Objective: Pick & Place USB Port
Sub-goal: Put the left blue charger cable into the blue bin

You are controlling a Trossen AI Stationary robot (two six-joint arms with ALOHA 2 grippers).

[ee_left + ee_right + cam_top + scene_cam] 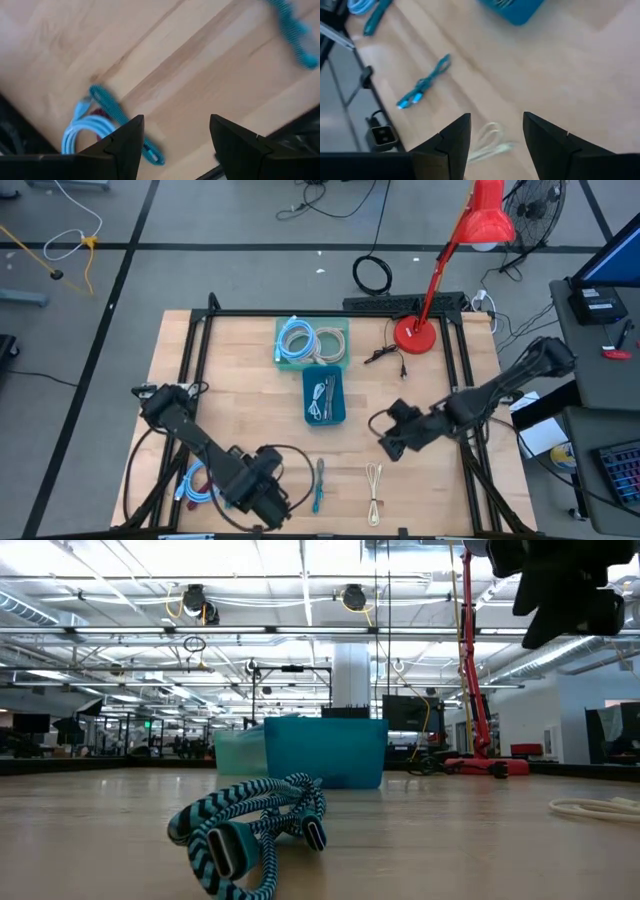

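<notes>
1. Risk of a missed grasp is judged: the teal braided cable (318,485) lies flat at the table's (240,390) lower centre, between both arms.
2. Left pincer (262,498), spread and empty, hangs lower left beside the light-blue cable (195,485); the wrong cable could be taken.
3. Right pincer (392,442), spread and empty, hovers right of centre behind the white cable (374,485); the blue bin (324,397) could be clipped.

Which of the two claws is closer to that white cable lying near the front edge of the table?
The right claw, open, hovers well above the table, behind the white cable. The left claw, also open, sits farther off, beyond the teal braided cable.
</notes>
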